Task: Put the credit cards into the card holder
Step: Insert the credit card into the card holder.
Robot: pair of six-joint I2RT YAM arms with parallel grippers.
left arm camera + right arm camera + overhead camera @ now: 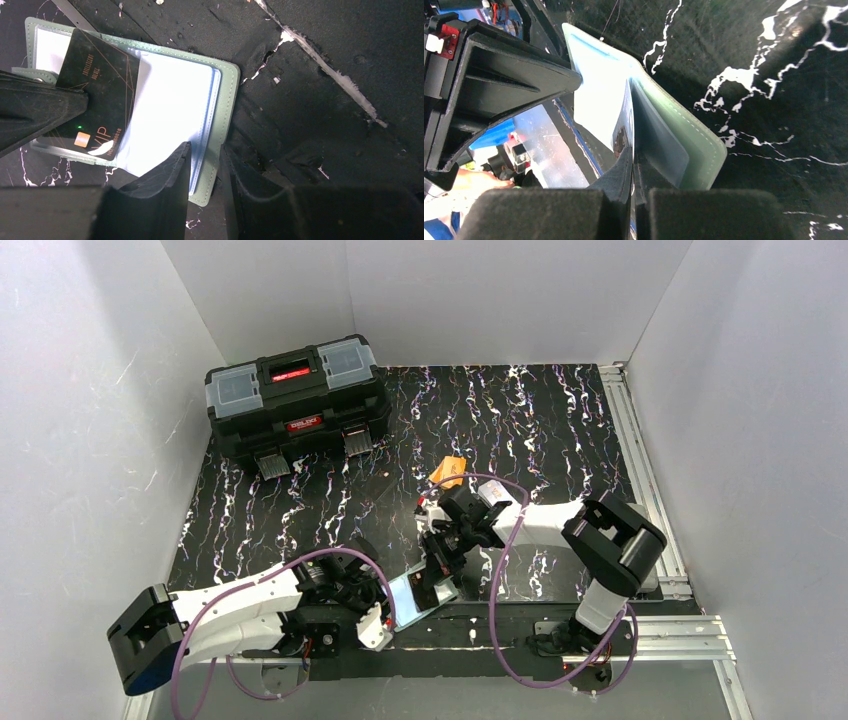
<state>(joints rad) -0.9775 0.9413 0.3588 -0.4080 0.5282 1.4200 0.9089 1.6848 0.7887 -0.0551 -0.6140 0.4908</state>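
Observation:
The mint-green card holder (415, 592) (227, 100) (704, 150) lies open at the table's near edge, its pale inner pages showing. My left gripper (385, 620) (205, 147) straddles one corner of it, jaws nearly together on the cover and blue-edged pages. My right gripper (437, 575) (633, 150) is shut on a black credit card (100, 90) (626, 127) printed "VIP". That card is slanted over the holder's inner page, edge-on in the right wrist view. A second card, orange (449, 471), lies flat on the table beyond the right gripper.
A big black toolbox (296, 405) stands at the back left. A metal rail (640, 470) runs along the table's right side. White walls enclose the black marbled table (540, 420). The two grippers work close together over the holder.

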